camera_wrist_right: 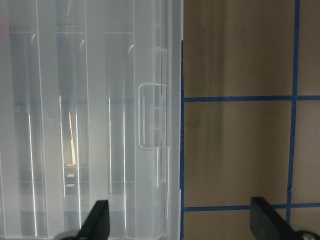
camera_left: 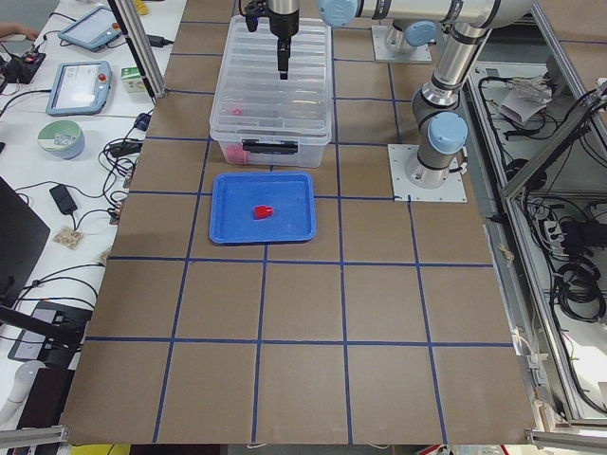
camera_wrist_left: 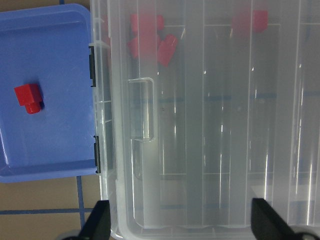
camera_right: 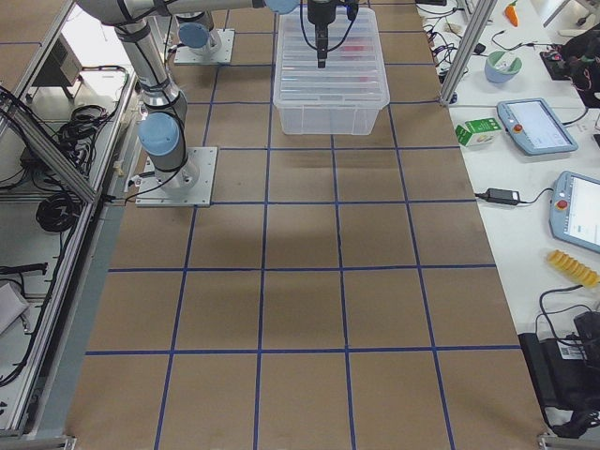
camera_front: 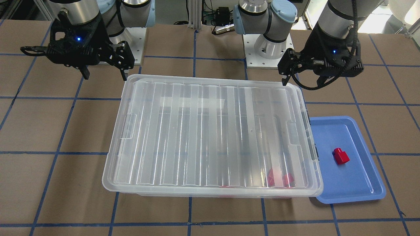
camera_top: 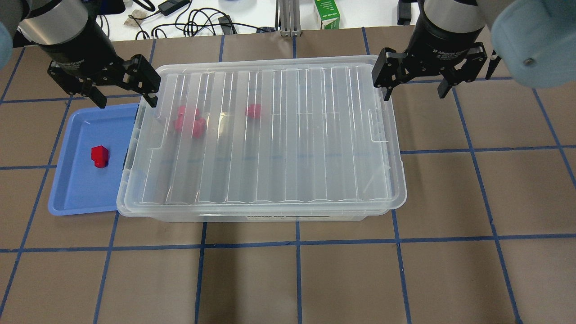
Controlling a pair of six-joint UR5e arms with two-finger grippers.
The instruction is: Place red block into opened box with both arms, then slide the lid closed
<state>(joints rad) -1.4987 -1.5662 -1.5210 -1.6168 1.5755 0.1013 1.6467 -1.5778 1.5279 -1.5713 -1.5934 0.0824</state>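
The red block (camera_top: 99, 155) lies alone on the blue tray (camera_top: 81, 189), also seen in the left wrist view as the red block (camera_wrist_left: 30, 96) and from the front as the red block (camera_front: 340, 155). The clear box (camera_top: 270, 217) stands beside the tray. Its ribbed lid (camera_top: 270, 135) rests on top and covers all of it. My left gripper (camera_top: 126, 95) hovers open over the lid's corner nearest the tray. My right gripper (camera_top: 415, 90) hovers open at the opposite end, straddling the lid's edge.
Several red pieces (camera_top: 191, 121) show blurred through the lid inside the box. The arm bases (camera_front: 265, 49) stand behind the box. A bench with tablets (camera_right: 534, 124), a carton (camera_top: 327, 13) and cables runs along the table's far side.
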